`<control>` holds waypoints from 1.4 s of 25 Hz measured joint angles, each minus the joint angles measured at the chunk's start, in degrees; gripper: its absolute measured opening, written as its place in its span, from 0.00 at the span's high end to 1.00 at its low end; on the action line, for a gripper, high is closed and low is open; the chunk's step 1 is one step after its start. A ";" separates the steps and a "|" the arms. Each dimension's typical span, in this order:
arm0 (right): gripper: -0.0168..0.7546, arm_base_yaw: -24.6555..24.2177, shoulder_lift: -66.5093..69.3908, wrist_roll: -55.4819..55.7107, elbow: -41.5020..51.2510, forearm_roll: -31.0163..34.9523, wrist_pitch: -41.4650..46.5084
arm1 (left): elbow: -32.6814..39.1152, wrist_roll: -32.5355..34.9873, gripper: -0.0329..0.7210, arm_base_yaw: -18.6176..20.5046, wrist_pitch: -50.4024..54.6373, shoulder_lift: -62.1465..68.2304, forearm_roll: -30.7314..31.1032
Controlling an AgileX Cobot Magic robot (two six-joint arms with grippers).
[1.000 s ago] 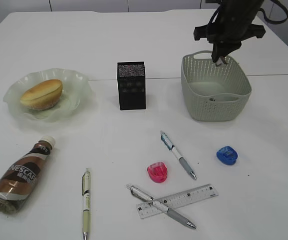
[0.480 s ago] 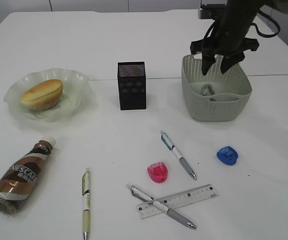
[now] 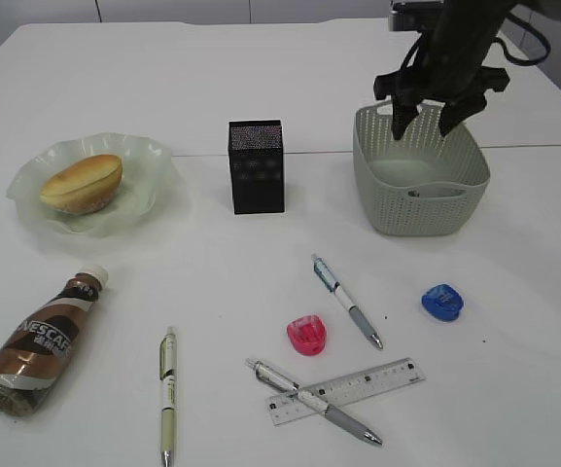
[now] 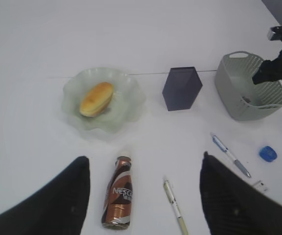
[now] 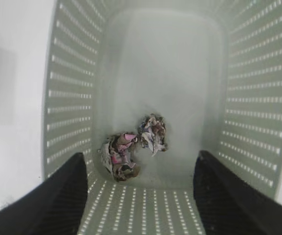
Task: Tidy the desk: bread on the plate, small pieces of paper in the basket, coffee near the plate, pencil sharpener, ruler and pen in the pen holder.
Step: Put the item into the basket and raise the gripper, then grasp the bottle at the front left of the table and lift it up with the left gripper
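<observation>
Over the basket: right claw (image 3: pixel 425 119) hangs spread wide and empty above the basket (image 3: pixel 382 199), fingers (image 5: pixel 48 200) apart at either side of the wrist view.
Paper: both wads (image 5: pixel 133 144) lie touching on the basket floor; that part looks done.
Bread: bun (image 3: pixel 81 183) sits on the plate (image 3: pixel 158 161); done.
Coffee: bottle (image 3: pixel 39 341) lies on its side, below the plate and somewhat apart from it; I'd judge it not yet placed.
Pen holder: black mesh box (image 3: pixel 256 167) stands between plate and basket; whether anything is inside, I cannot tell.
Left to gather: three pens (image 3: pixel 347 301), (image 3: pixel 167 394), (image 3: pixel 314 401), the ruler (image 3: pixel 387 376) with one pen lying across it, a pink sharpener (image 3: pixel 307 335) and a blue sharpener (image 3: pixel 442 303).
Left claw: spread and empty (image 4: pixel 143 196), held high over the tabletop (image 3: pixel 212 78) near the bottle.
Room: far half of the tabletop is bare; the near side is crowded, and the crossed pen and ruler sit near the front edge. The blue sharpener has open space around it.
</observation>
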 joint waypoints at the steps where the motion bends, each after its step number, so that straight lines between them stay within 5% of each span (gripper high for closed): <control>1: 0.33 0.00 -0.84 0.00 0.00 0.00 0.00 | 0.00 0.00 0.28 0.00 0.00 0.52 -0.69; 8: 0.33 0.00 -8.40 0.06 1.21 0.00 0.00 | 0.00 2.11 0.28 0.00 0.00 5.40 -1.52; 16: 0.33 0.00 -24.91 0.06 17.86 3.28 0.12 | 1.11 4.17 0.28 0.00 -0.35 12.44 -1.40; 25: 0.33 0.00 -46.19 0.06 30.71 4.64 0.33 | 13.09 4.30 0.23 0.00 -1.20 25.09 0.42; 35: 0.33 0.00 -66.55 -1.38 45.16 4.64 0.78 | 13.65 4.30 0.20 -1.07 -5.82 42.07 1.85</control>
